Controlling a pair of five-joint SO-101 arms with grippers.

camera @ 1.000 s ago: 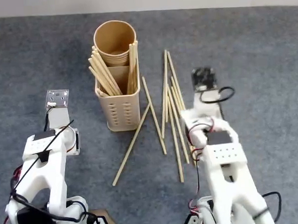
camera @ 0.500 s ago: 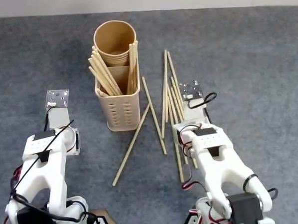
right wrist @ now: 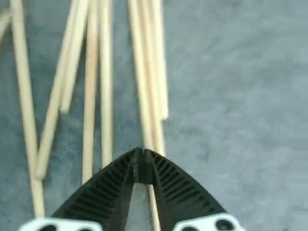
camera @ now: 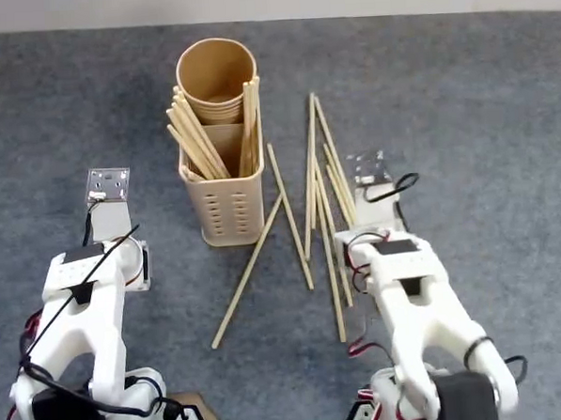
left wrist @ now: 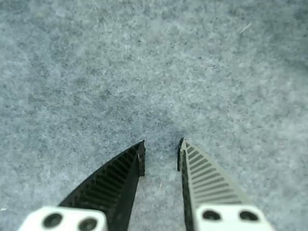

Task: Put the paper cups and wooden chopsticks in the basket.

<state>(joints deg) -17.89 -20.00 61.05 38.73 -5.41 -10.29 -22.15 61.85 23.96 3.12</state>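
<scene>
Overall, grey carpet bears scattered wooden chopsticks.

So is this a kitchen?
Probably not: more like a robot practice table. Two white robot arms work over a grey felt-like mat, with a beige perforated basket of brown paper cups and loose wooden chopsticks.

Grey carpeted table; the basket stands on it; loose wooden chopsticks lie beside.
</scene>
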